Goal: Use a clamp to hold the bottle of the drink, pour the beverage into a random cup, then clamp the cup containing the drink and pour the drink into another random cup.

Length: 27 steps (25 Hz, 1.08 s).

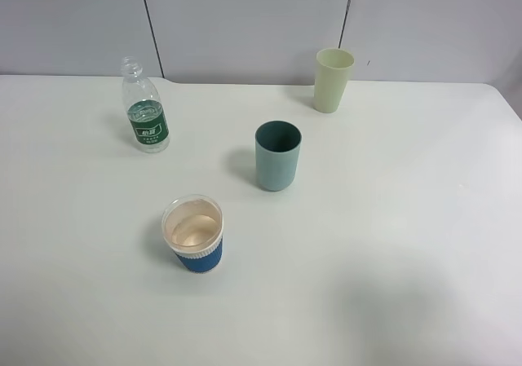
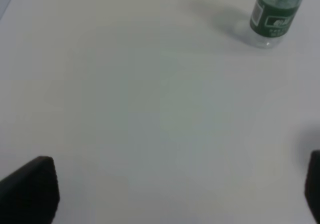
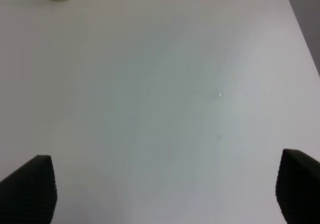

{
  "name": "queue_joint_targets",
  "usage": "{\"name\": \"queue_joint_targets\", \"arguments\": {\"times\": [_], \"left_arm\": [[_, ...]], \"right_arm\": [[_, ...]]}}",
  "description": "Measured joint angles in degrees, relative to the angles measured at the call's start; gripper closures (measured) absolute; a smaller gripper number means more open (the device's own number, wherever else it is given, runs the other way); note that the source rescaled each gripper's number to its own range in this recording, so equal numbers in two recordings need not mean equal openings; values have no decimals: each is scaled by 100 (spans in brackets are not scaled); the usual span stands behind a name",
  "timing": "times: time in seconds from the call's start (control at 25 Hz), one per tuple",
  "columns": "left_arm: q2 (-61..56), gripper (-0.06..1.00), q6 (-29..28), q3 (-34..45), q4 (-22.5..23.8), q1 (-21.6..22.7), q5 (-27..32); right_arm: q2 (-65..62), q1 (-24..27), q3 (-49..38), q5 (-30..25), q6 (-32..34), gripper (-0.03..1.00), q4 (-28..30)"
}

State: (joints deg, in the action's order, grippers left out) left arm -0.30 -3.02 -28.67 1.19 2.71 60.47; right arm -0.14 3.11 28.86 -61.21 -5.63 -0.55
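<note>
Both grippers, left [image 2: 175,189] and right [image 3: 167,189], hang apart, empty; uncapped water bottle [image 2: 275,14] ahead could tip if nudged.

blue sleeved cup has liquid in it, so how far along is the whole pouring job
It looks essentially finished. The blue-sleeved paper cup holds clear liquid, the teal tumbler stands upright and looks empty, and the bottle stands uncapped, nearly drained. Nothing is in hand: the left claw and right claw are open over bare table. The yellow-green tumbler goes unused.
</note>
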Motion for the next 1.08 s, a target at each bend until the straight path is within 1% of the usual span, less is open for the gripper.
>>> {"name": "queue_joint_targets", "arguments": {"times": [1.08], "left_arm": [[0,-5,0,0,0,0,0]], "right_arm": [[0,8,0,0,0,34,55]]}}
